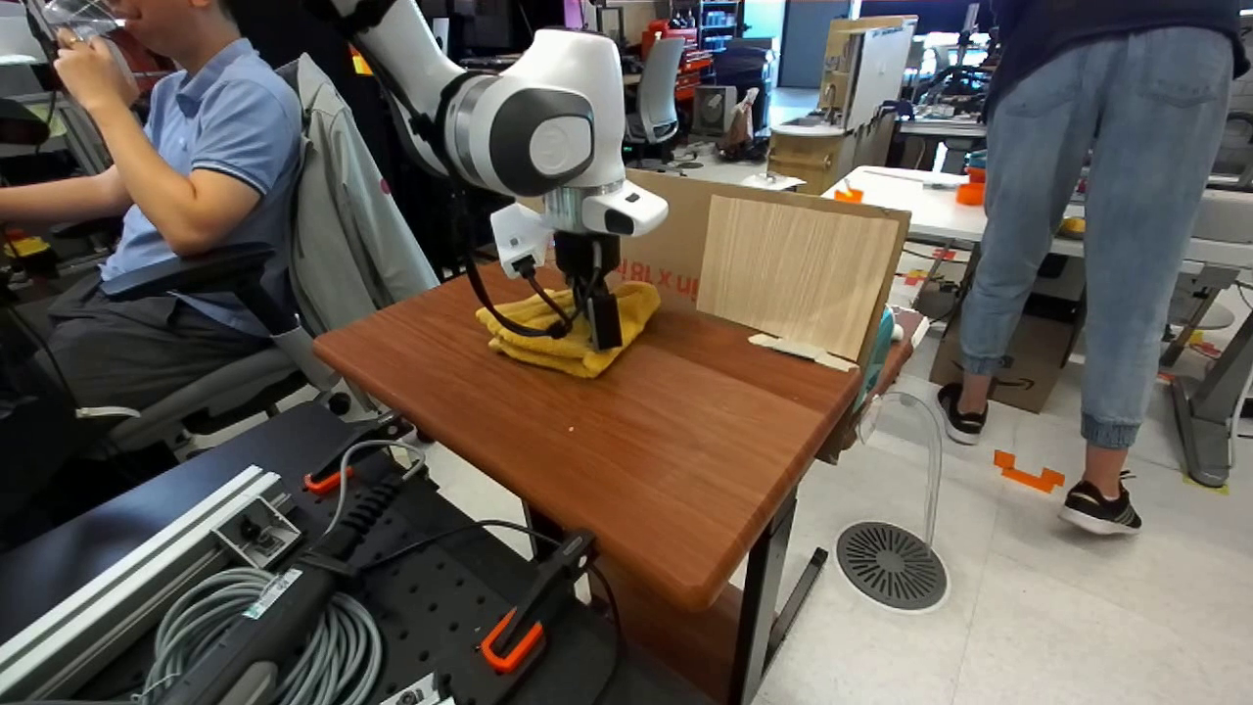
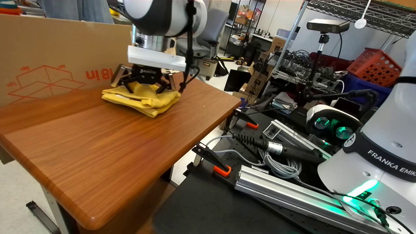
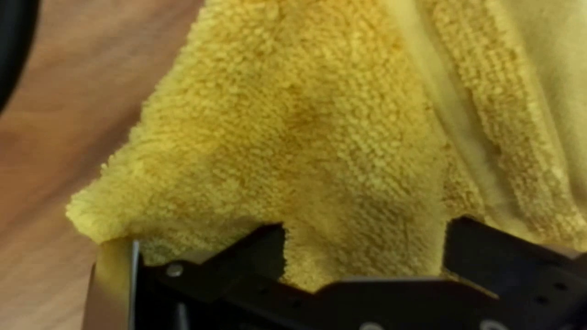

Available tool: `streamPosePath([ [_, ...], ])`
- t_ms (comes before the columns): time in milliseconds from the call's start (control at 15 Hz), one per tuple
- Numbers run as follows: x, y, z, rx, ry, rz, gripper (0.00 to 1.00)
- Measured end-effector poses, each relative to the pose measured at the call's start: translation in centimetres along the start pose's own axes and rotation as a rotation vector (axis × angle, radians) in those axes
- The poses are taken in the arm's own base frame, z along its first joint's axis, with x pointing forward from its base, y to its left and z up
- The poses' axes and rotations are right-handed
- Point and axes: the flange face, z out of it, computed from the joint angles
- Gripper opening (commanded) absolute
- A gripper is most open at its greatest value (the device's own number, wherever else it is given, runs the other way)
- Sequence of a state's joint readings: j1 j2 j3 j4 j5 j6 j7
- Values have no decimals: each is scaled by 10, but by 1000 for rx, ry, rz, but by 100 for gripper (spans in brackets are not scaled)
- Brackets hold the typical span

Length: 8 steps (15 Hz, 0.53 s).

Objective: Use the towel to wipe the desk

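A folded yellow towel lies on the brown wooden desk in both exterior views, the towel (image 1: 514,318) and desk (image 1: 626,450) here and the towel (image 2: 139,103) and desk (image 2: 130,143) there. The towel (image 3: 293,119) fills most of the wrist view. My gripper (image 1: 599,338) points down at the towel, low over it. In an exterior view the gripper (image 2: 145,89) straddles the towel's top. In the wrist view the gripper (image 3: 364,233) has a wide gap between its black fingers, and towel cloth bulges up between them. Some cloth hides parts of the fingers.
A cardboard sheet (image 2: 65,58) stands along the desk's far edge, with a light wood panel (image 1: 793,274) against it. A black bench with orange-tipped clamps (image 1: 514,636), coiled cable and an aluminium bar adjoins the desk. A seated person (image 1: 210,147) and a standing person (image 1: 1106,196) are nearby.
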State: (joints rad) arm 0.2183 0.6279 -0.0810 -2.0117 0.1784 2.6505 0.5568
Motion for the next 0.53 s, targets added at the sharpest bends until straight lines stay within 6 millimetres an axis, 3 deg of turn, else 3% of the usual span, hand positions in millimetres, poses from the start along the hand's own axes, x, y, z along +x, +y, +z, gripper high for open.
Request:
streamPosePath([
  [333,-11,98,-7,-58,-54,123,100],
  [533,-13,134,-23,-36,-30,167,100],
])
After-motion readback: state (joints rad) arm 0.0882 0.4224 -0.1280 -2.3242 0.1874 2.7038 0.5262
